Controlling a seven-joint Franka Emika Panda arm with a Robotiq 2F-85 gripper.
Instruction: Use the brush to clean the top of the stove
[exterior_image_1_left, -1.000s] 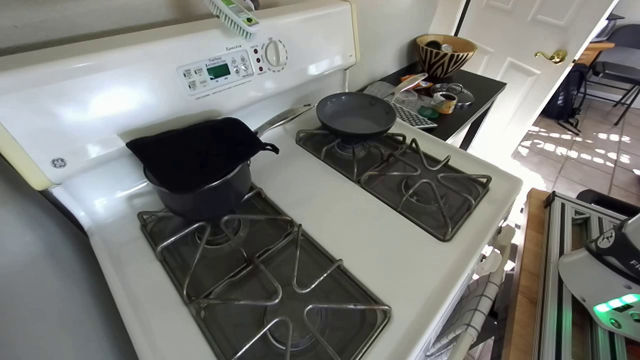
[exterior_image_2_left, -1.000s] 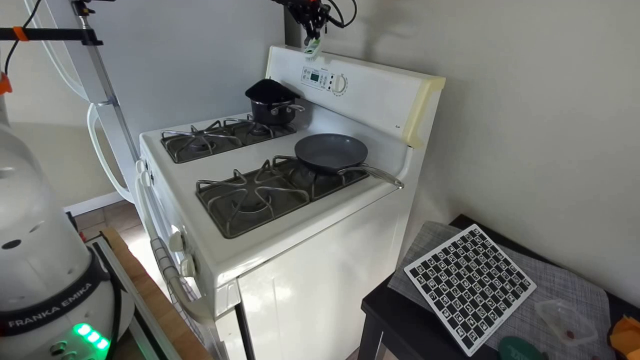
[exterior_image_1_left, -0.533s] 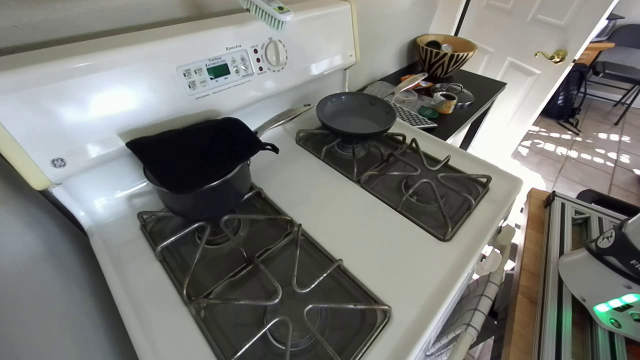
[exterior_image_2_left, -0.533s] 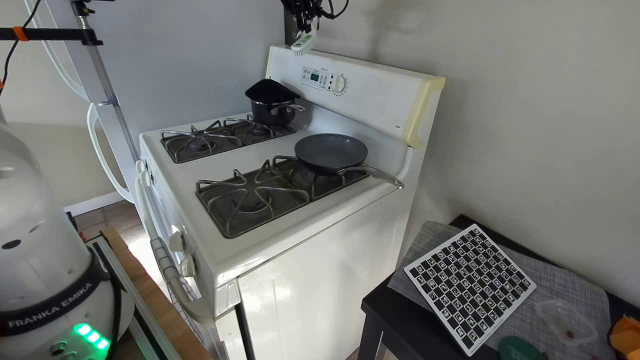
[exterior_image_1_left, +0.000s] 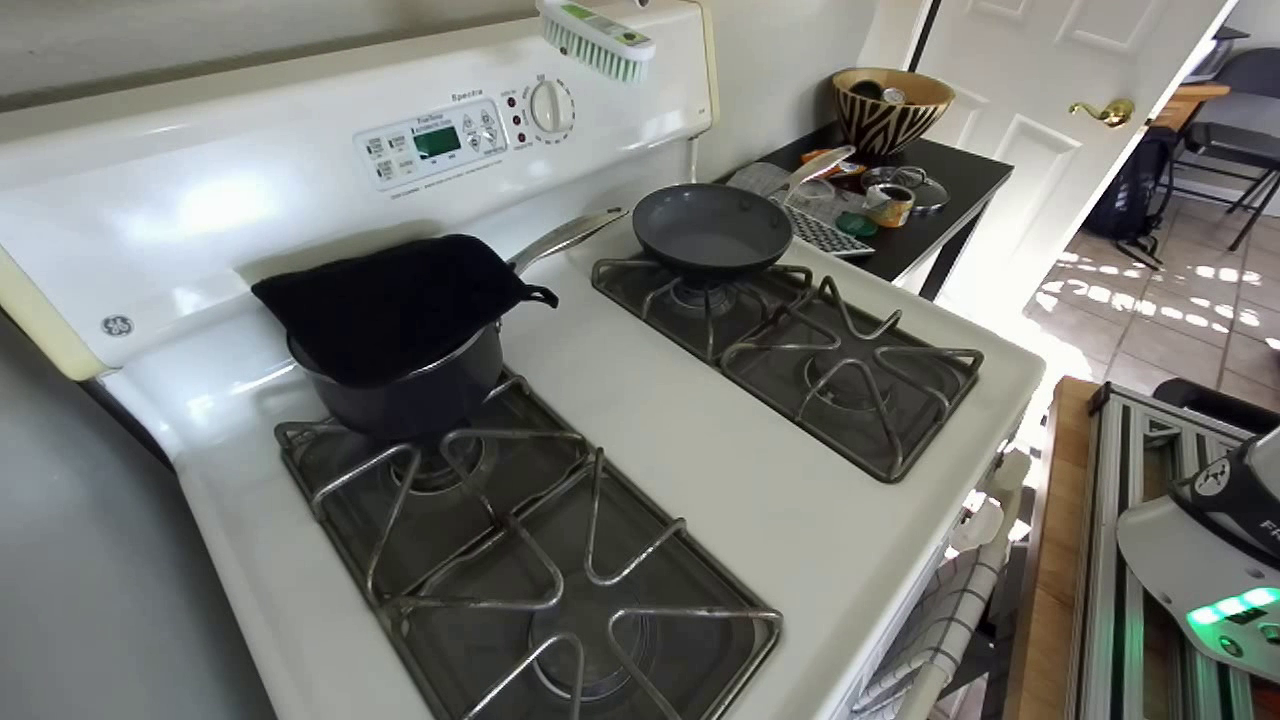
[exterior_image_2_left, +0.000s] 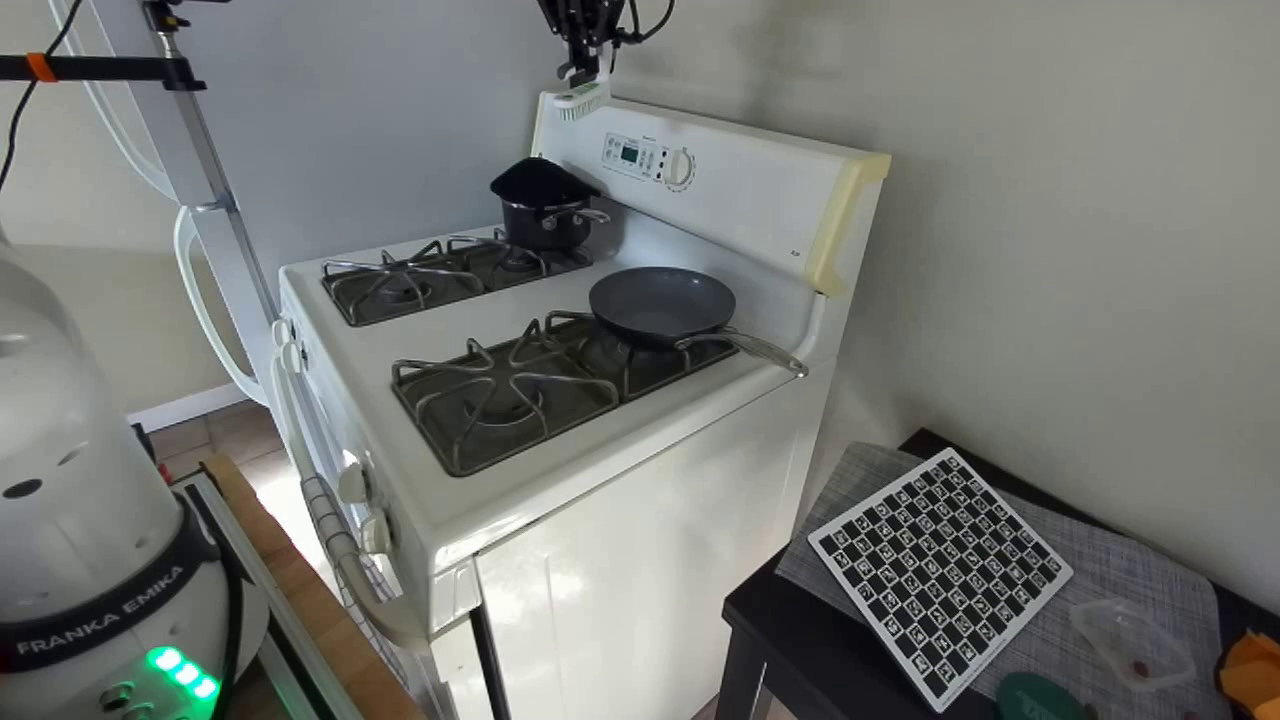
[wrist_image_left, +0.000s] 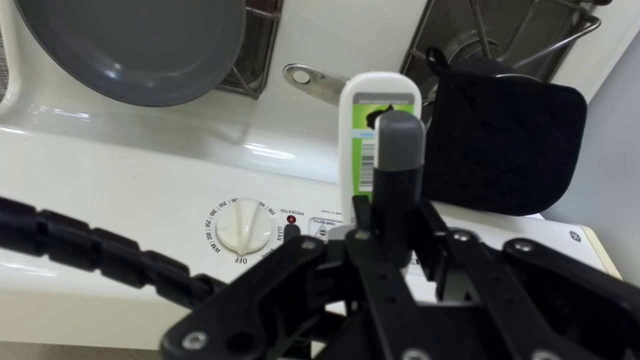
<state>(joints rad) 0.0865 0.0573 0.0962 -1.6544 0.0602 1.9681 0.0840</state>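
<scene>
My gripper (exterior_image_2_left: 585, 72) hangs above the white gas stove (exterior_image_1_left: 640, 400), shut on the white handle of the brush. The brush (exterior_image_1_left: 597, 42) has a white body, a green label and pale green-white bristles that point down. In both exterior views it is up around the height of the stove's back panel (exterior_image_1_left: 250, 200), well off the cooktop. In the wrist view the label side of the brush (wrist_image_left: 362, 160) faces the camera; a dark gripper finger with a grey tip lies in front of it, and the bristles are hidden.
A dark saucepan (exterior_image_1_left: 400, 400) with a black potholder (exterior_image_1_left: 390, 310) over it stands on a rear burner. The grey frying pan (exterior_image_1_left: 710, 225) sits on the other rear burner. Black grates (exterior_image_2_left: 500, 385) rise from the cooktop. Beside the stove, a small black table (exterior_image_1_left: 960, 165) carries a striped bowl (exterior_image_1_left: 890, 110).
The brush has moved right and a little down in an exterior view and leftward in both newer pictures of the view from the opposite place. It has turned slightly; the gripper keeps its hold.
</scene>
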